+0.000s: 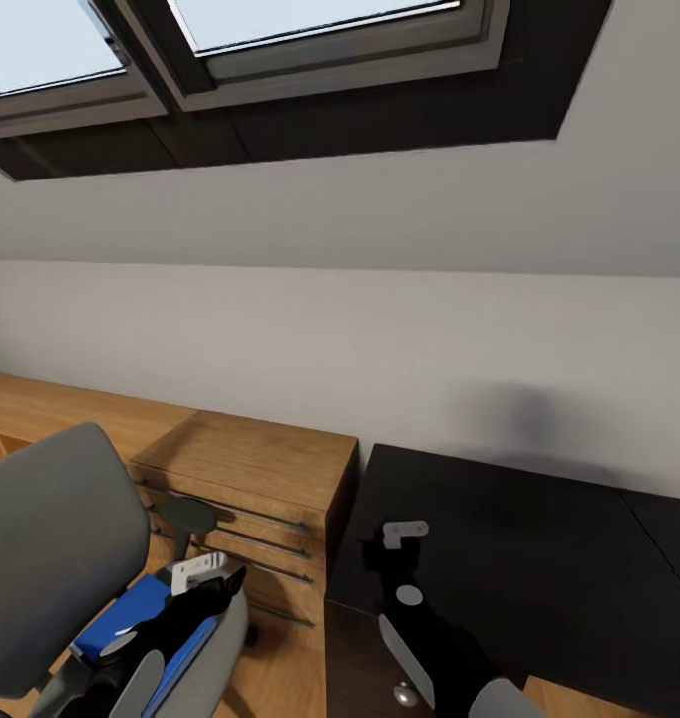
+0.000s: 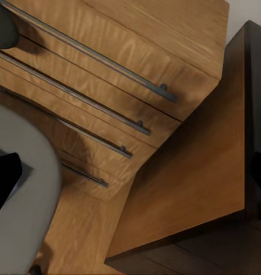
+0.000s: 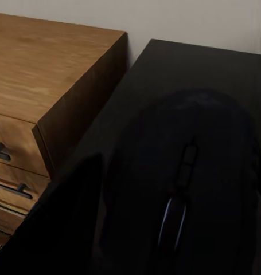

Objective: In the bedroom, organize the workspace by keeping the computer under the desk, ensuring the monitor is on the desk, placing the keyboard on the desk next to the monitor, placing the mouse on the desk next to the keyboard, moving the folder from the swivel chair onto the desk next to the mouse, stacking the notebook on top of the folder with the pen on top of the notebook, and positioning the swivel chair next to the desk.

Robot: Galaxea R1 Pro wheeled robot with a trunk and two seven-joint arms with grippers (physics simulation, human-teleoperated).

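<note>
The grey swivel chair (image 1: 51, 558) stands at the lower left with the bright blue folder (image 1: 131, 610) lying on its seat. My left gripper (image 1: 215, 590) hovers over the folder's near edge; one black finger (image 2: 4, 183) shows beside the grey seat (image 2: 21, 229), and the gripper looks open with nothing in it. The black desk (image 1: 539, 538) fills the lower right. My right gripper (image 1: 395, 563) hangs just above the desk's left end, shut on the black mouse (image 3: 187, 172), whose scroll wheel faces the right wrist camera. Monitor, keyboard, computer, notebook and pen are out of view.
A light wooden drawer cabinet (image 1: 250, 489) with long bar handles (image 2: 107, 109) stands between the chair and the desk, a narrow gap away from the desk's left side. A low wooden shelf top (image 1: 41, 404) runs along the white wall. A silver drawer knob (image 1: 407, 693) shows under the desk.
</note>
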